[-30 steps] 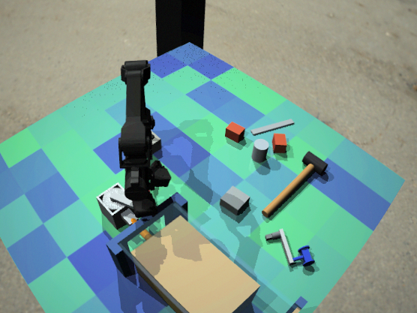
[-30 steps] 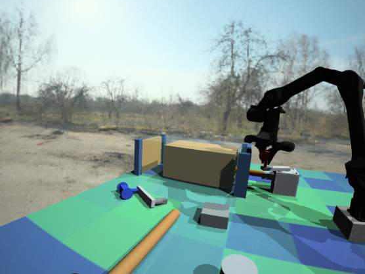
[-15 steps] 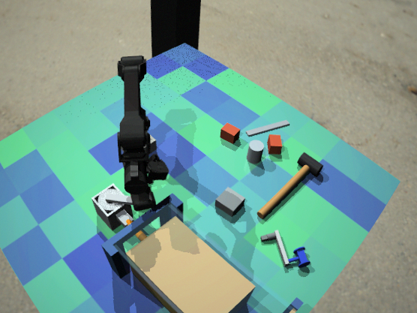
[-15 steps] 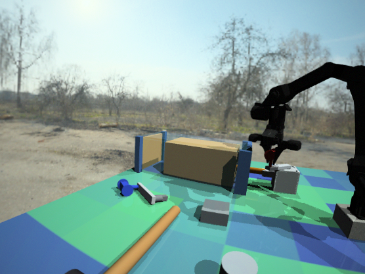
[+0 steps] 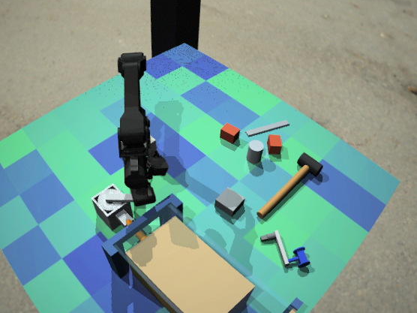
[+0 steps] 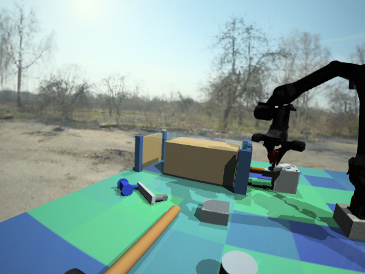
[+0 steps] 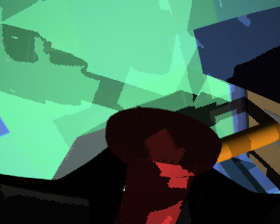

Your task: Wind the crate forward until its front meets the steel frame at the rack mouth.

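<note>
My gripper [image 6: 273, 159] is shut on the red knob [image 6: 272, 155] [image 7: 162, 137] of the winch handle. The handle's grey arm [image 5: 119, 197] lies across the top of the winch [image 5: 112, 212] [image 6: 286, 181] and points toward the frame side. Its key end is at the winch top; the hole is hidden. An orange strap [image 5: 137, 232] [image 6: 257, 169] [image 7: 252, 141] runs from the winch to the crate [image 5: 195, 263] [image 6: 200, 161]. The crate sits flat in the cubby, with a short gap showing between its front and the blue steel frame [image 5: 118, 261] [image 6: 244, 173] [image 7: 225, 47].
A second crank with a blue knob [image 5: 301, 257] [image 6: 126, 188] lies beside the cubby. A grey block [image 5: 229, 201] [image 6: 214, 212], a mallet [image 5: 283, 191] [image 6: 144, 240], a grey cylinder [image 5: 255, 152] [image 6: 239, 264], two red blocks [image 5: 229, 133] [image 5: 274, 144] and a flat bar [image 5: 267, 127] lie farther off.
</note>
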